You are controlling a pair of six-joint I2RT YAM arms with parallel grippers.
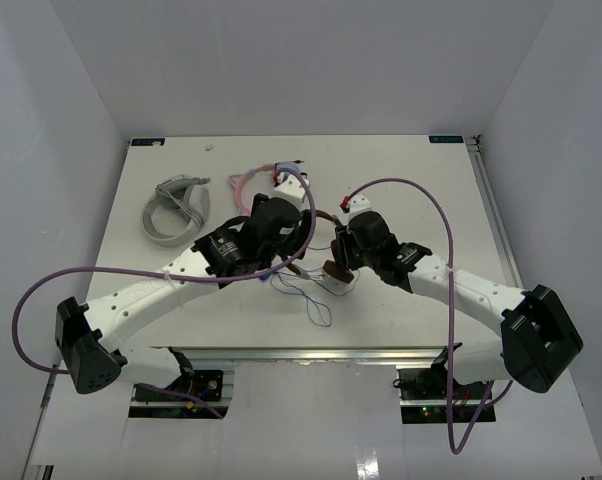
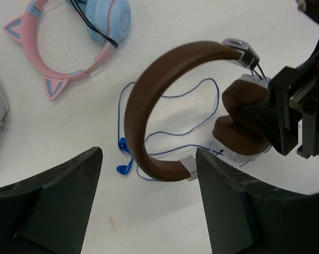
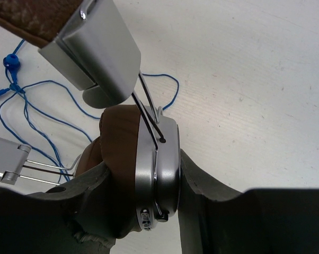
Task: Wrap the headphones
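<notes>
The headphones (image 2: pixel 143 106) have a dark brown headband, brown ear pads (image 2: pixel 244 114) and silver cups (image 3: pixel 159 159). They sit mid-table in the top view (image 1: pixel 334 271). Their thin blue cable (image 2: pixel 175 132) lies in loose loops on the table under the headband and trails toward the near edge (image 1: pixel 316 300). My right gripper (image 3: pixel 143 180) is shut on one ear cup, one finger on the pad and one on the silver shell. My left gripper (image 2: pixel 149 153) is open and empty, hovering just near of the headband's lower end. The second cup lies flat beside the held one.
A pink cat-ear pair with light blue cups (image 2: pixel 69 53) lies at the back centre (image 1: pixel 266 180). A grey-white pair (image 1: pixel 176 210) lies at the back left. Purple arm cables loop over both arms. The table's near edge (image 1: pixel 311 352) runs between the bases.
</notes>
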